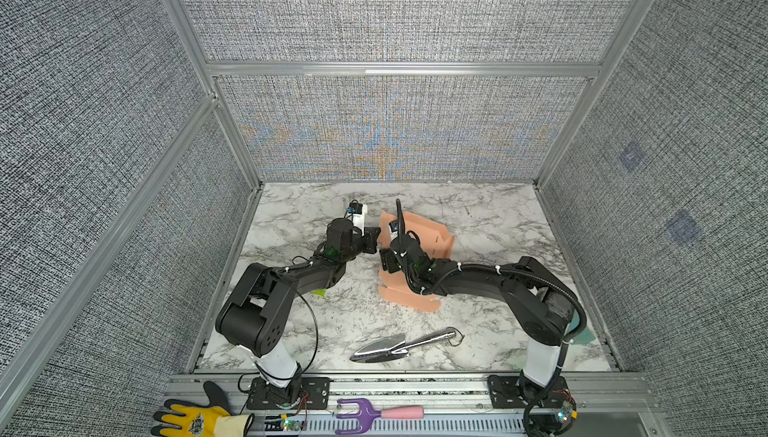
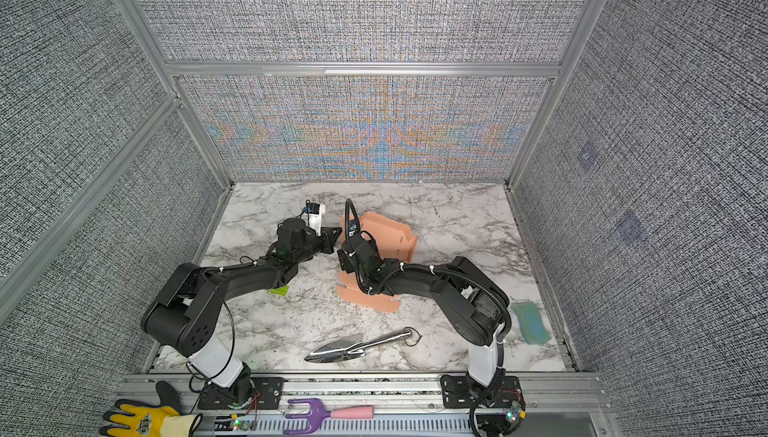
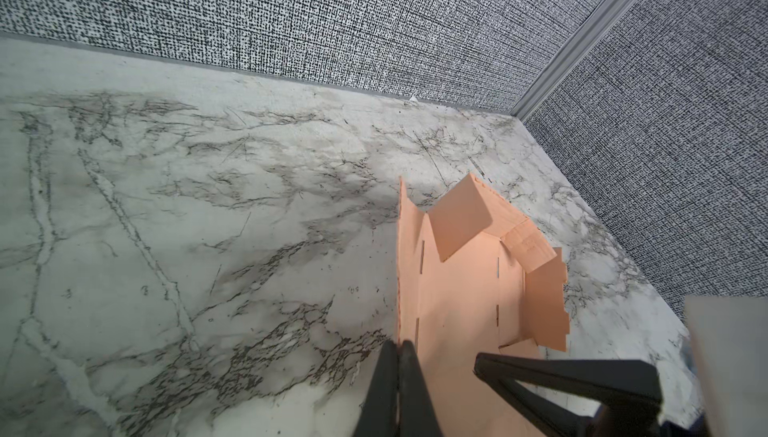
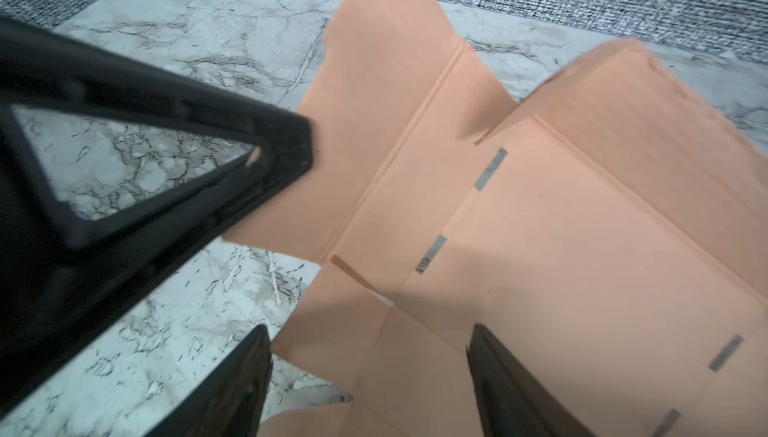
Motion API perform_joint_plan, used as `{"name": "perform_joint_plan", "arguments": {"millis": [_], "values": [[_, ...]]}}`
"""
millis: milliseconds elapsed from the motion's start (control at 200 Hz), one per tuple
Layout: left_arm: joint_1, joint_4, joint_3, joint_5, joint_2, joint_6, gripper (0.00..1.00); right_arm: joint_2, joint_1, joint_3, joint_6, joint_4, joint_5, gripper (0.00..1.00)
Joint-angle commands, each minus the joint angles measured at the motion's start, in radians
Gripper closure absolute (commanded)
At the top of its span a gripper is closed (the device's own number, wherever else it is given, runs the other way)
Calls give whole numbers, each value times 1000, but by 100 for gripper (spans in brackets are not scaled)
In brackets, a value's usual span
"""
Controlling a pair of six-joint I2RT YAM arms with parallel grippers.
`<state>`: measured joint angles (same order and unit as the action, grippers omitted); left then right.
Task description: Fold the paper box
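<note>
— Where is the paper box (image 1: 419, 239)?
— Behind the trowel (image 1: 399, 345), walls half raised. My left claw (image 3: 400, 345) pinches one side wall; my right claw (image 4: 370, 331) hangs apart over it. Next, I think: fold that wall inward.

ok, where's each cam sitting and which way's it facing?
Top views: above the front rail, looking down on left arm, right arm, paper box.
Left wrist: left arm, along left fingers shut on a box flap.
Right wrist: right arm, past open right fingers into the box.
Shared: both wrists see the box.
</note>
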<state>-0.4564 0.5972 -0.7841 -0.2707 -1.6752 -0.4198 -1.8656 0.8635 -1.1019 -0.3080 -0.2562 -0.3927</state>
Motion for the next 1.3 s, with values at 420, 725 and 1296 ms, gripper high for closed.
{"name": "perform_joint_plan", "arguments": {"millis": [420,725,1296], "values": [[0,20,29,13,20,22,100,70,-55,112,-109,-32,37,33],[-8,100,87,44,31,32,100,66,-64,145,-138,-55,52,35],[-102,383,244,267,6,72,100,94,-63,142,-149,-23,101,37]]}}
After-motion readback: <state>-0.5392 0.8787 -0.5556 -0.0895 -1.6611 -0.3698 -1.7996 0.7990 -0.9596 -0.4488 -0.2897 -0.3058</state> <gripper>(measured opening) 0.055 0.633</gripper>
